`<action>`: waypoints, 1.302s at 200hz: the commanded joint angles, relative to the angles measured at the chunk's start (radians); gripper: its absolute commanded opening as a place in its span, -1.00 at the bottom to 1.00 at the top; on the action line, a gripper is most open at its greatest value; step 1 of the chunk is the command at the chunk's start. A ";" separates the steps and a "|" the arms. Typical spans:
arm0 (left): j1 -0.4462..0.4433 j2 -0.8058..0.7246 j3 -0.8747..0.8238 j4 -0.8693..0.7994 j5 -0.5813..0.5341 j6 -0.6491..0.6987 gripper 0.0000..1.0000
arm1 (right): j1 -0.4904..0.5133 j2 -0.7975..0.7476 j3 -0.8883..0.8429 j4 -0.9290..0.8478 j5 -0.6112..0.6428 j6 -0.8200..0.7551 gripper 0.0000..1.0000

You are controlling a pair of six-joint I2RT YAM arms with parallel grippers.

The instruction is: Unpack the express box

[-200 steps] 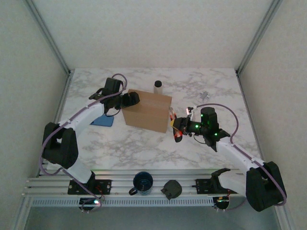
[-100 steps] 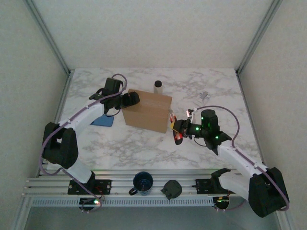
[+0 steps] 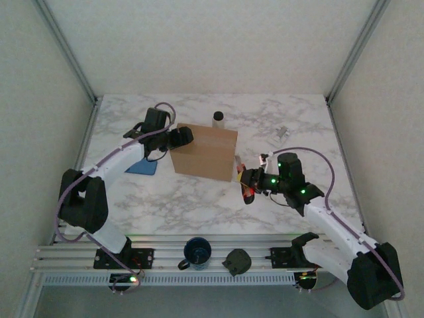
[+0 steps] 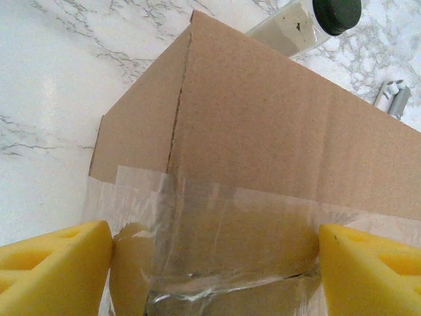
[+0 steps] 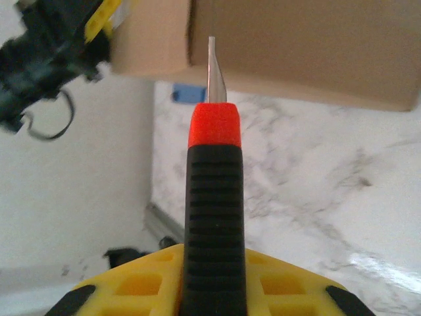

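Sitting left of centre on the marble table (image 3: 165, 205), the express box (image 3: 202, 152) is closed, its flaps down; clear tape (image 4: 217, 217) wraps the end facing the left wrist camera; contents cannot be seen. Behind the box stands a small bottle (image 3: 218, 119), dark cap, pale content. A dark blue cup (image 3: 197, 253) rests on the front rail (image 3: 79, 255); whether anything is in it cannot be told. A flat blue item (image 3: 141, 167) lies on the table left of the box.

Left gripper (image 3: 180, 138) is at the box's left end; jaws wide apart, yellow fingers (image 4: 52, 257) straddling the taped end, one at each side; contact cannot be confirmed. Right gripper (image 3: 250, 180) is clamped on a knife (image 5: 214, 217), black ribbed handle, red collar; its blade points at the box's side, near the right front corner.

Against the frame one second back: the right arm's wrist sits lower and nearer the front rail, and the knife has shifted slightly with it; box, bottle, cup and left arm are unchanged.
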 commanded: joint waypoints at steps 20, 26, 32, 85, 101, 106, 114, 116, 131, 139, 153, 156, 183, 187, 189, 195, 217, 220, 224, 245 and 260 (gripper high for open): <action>-0.007 0.047 0.093 -0.189 -0.041 0.006 0.58 | -0.002 -0.038 0.094 -0.210 0.411 -0.076 -1.00; -0.006 0.050 0.128 -0.200 -0.041 0.011 0.58 | -0.002 -0.037 0.097 -0.203 0.427 -0.077 -1.00; -0.008 0.053 0.165 -0.212 -0.042 0.016 0.59 | -0.003 -0.032 0.100 -0.193 0.432 -0.083 -1.00; -0.011 0.136 0.526 -0.354 -0.139 0.080 0.66 | 0.021 0.044 0.159 -0.398 0.541 -0.156 -1.00; -0.012 0.210 0.652 -0.412 -0.178 0.104 0.65 | 0.071 0.063 0.178 -0.455 0.617 -0.147 -1.00; -0.012 0.234 0.686 -0.423 -0.187 0.112 0.65 | 0.090 0.071 0.185 -0.467 0.638 -0.142 -1.00; -0.012 0.274 0.739 -0.438 -0.195 0.127 0.65 | 0.133 0.091 0.203 -0.487 0.683 -0.128 -1.00; -0.012 0.286 0.753 -0.443 -0.195 0.132 0.65 | 0.144 0.095 0.208 -0.491 0.693 -0.124 -1.00; -0.009 0.390 0.878 -0.498 -0.222 0.170 0.64 | 0.231 0.165 0.255 -0.528 0.767 -0.071 -1.00; -0.007 0.456 0.953 -0.537 -0.232 0.190 0.62 | 0.272 0.204 0.278 -0.541 0.794 -0.035 -1.00; -0.003 0.574 1.086 -0.607 -0.244 0.220 0.56 | 0.351 0.264 0.309 -0.560 0.858 0.044 -1.00; -0.003 0.599 1.115 -0.623 -0.247 0.226 0.55 | 0.365 0.277 0.315 -0.561 0.870 0.062 -1.00; -0.003 0.745 1.266 -0.717 -0.301 0.263 0.51 | 0.455 0.362 0.354 -0.552 0.941 0.196 -1.00; -0.003 0.752 1.265 -0.720 -0.311 0.268 0.51 | 0.463 0.373 0.361 -0.548 0.947 0.206 -1.00; -0.003 0.755 1.261 -0.720 -0.316 0.271 0.51 | 0.469 0.378 0.364 -0.546 0.950 0.212 -1.00; -0.002 0.759 1.249 -0.722 -0.328 0.280 0.51 | 0.480 0.399 0.377 -0.540 0.956 0.225 -1.00; -0.002 0.760 1.193 -0.720 -0.357 0.306 0.51 | 0.498 0.481 0.440 -0.540 0.962 0.264 -1.00; -0.003 0.759 1.184 -0.721 -0.357 0.309 0.50 | 0.498 0.493 0.448 -0.541 0.962 0.269 -1.00; -0.003 0.756 1.175 -0.720 -0.356 0.313 0.50 | 0.498 0.507 0.458 -0.541 0.963 0.275 -1.00; -0.003 0.713 1.085 -0.693 -0.343 0.323 0.48 | 0.498 0.569 0.519 -0.564 1.000 0.301 -1.00; -0.004 0.655 0.996 -0.651 -0.329 0.324 0.48 | 0.496 0.596 0.558 -0.590 1.042 0.314 -1.00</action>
